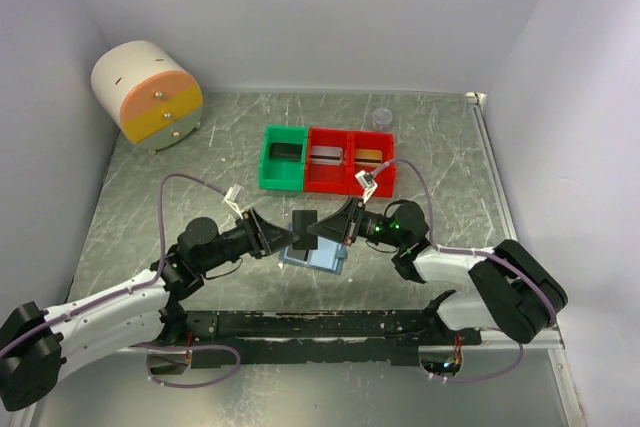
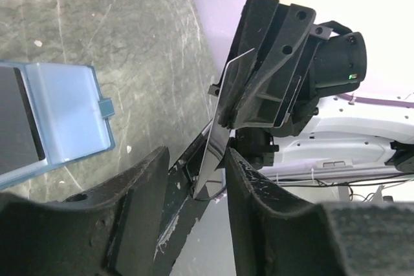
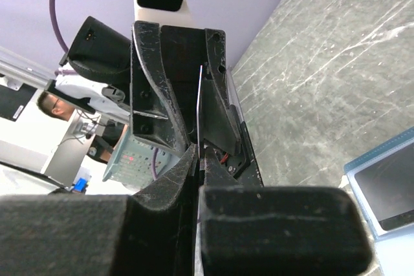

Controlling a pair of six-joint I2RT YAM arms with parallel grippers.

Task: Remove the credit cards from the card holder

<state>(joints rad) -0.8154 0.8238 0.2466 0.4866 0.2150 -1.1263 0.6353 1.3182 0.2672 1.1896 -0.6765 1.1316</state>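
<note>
The blue-grey card holder (image 1: 315, 256) lies open on the table between the two arms, with a dark card (image 2: 16, 121) still in its pocket. Above it my right gripper (image 1: 337, 226) is shut on the edge of a dark credit card (image 1: 304, 223), held upright. The right wrist view shows that card (image 3: 199, 111) edge-on, pinched between my right gripper (image 3: 199, 154) jaws. My left gripper (image 2: 197, 159) is open, its fingers standing either side of the same card (image 2: 218, 130) with a gap. The card holder (image 3: 388, 185) shows at the right of the right wrist view.
A green bin (image 1: 283, 159) and two red bins (image 1: 338, 173) stand behind, each with a card-like item inside. A round cream and orange drawer unit (image 1: 147, 92) sits at the back left. A small clear cap (image 1: 381, 118) lies near the back wall.
</note>
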